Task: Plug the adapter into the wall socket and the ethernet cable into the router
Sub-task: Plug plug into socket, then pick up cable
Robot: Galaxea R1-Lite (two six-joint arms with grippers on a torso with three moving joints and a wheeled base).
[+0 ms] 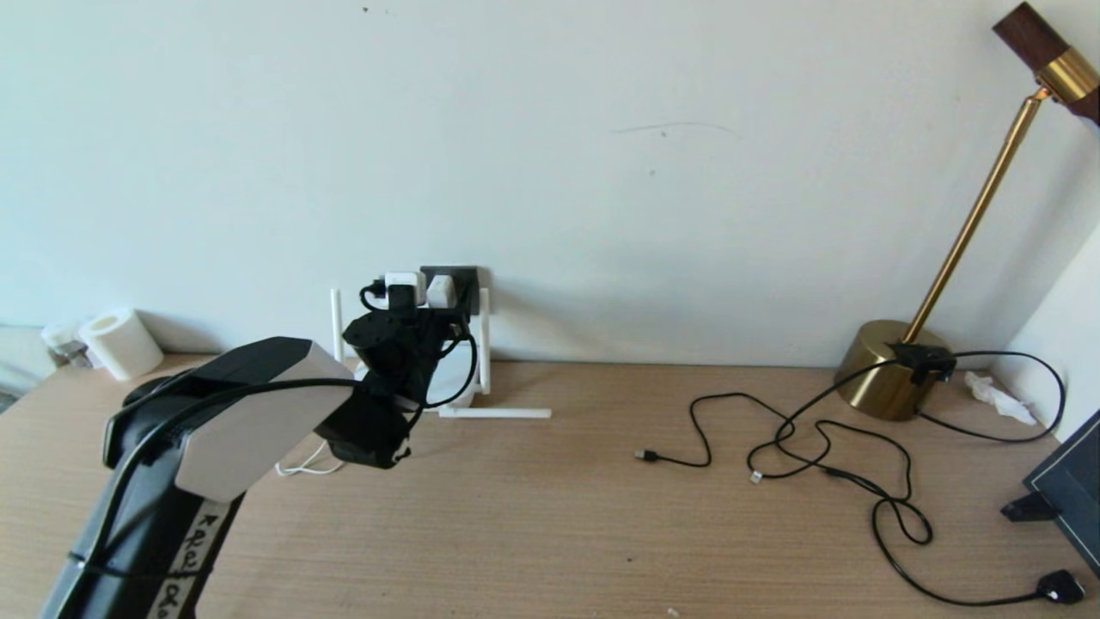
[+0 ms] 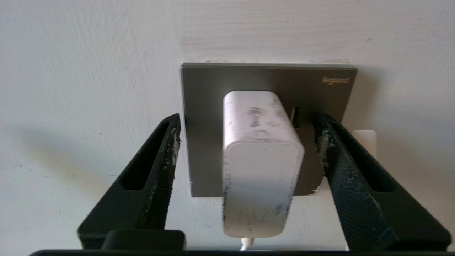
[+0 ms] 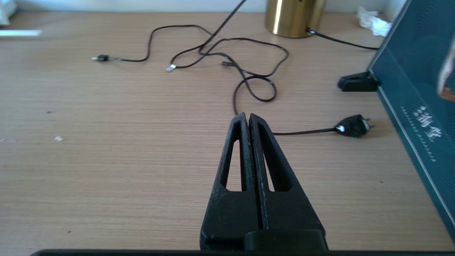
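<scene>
The white adapter (image 2: 261,163) sits plugged into the dark grey wall socket (image 2: 202,106), its thin white cord hanging below. My left gripper (image 2: 247,119) is open at the socket, one black finger (image 2: 163,167) on each side of the adapter with a gap to it on both sides. In the head view the left gripper (image 1: 438,316) reaches to the adapter (image 1: 441,291) on the wall socket (image 1: 464,277). The white router (image 1: 449,380) stands below the socket, mostly hidden by the arm. My right gripper (image 3: 247,115) hovers shut and empty above the desk. I cannot pick out the ethernet cable.
Thin black cables (image 1: 825,447) with small connectors sprawl over the right of the desk, ending in a black plug (image 1: 1061,587). A brass lamp (image 1: 885,374) stands at the back right, with a dark teal panel (image 1: 1070,486) at the right edge. A paper roll (image 1: 120,344) sits far left.
</scene>
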